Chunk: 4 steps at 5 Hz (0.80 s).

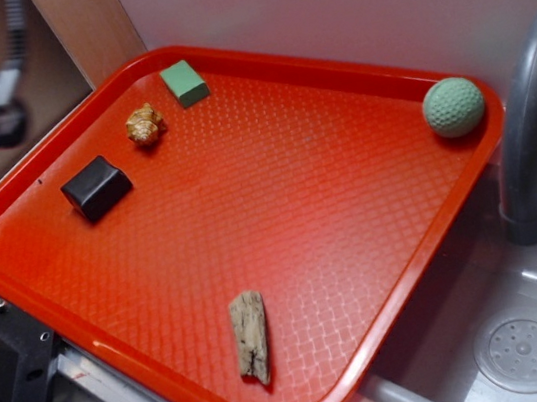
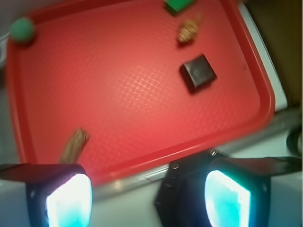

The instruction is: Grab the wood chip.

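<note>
Weathered grey wood chip [image 1: 251, 336] looks light, stiff and rough-grained, best pinched across its narrow middle by the wide-spread, empty gripper [image 2: 147, 198].

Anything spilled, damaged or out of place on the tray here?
Nothing stands out. The wood chip, black block, shell, green block and ball lie apart on the red tray.

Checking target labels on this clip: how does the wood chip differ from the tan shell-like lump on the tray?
The wood chip is long, flat and grey-brown with rough grain; the shell-like lump is rounded, knobbly and tan. The chip lies alone near the tray's front edge; the lump sits at the far end, between a black block and a green block. Both rest loose on the red tray, untouched.
</note>
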Each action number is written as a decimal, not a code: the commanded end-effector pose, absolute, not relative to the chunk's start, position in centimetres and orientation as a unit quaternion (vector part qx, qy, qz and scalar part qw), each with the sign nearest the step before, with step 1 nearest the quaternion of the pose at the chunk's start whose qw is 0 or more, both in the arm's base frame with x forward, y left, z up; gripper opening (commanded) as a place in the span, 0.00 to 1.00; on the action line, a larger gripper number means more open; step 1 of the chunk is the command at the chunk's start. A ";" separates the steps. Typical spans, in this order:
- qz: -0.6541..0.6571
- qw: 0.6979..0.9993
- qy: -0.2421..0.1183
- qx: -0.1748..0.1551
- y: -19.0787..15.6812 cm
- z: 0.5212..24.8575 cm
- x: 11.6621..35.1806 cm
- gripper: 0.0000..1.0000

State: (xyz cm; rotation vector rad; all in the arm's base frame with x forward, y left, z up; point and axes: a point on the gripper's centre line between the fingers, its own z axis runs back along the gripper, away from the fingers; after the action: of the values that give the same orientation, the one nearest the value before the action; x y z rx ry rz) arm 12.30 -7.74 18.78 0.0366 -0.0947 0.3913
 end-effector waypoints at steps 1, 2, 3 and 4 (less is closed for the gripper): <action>0.112 0.986 -0.090 -0.080 -11.0 19.5 13.5 1.00; 0.112 0.986 -0.090 -0.080 -11.0 19.5 13.5 1.00; 0.112 0.986 -0.090 -0.080 -11.0 19.5 13.5 1.00; 0.132 0.990 -0.015 -0.047 -13.8 14.4 15.9 1.00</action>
State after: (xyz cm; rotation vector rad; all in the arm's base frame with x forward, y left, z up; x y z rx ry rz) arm 15.39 -13.79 12.60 -0.0563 0.0163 0.2416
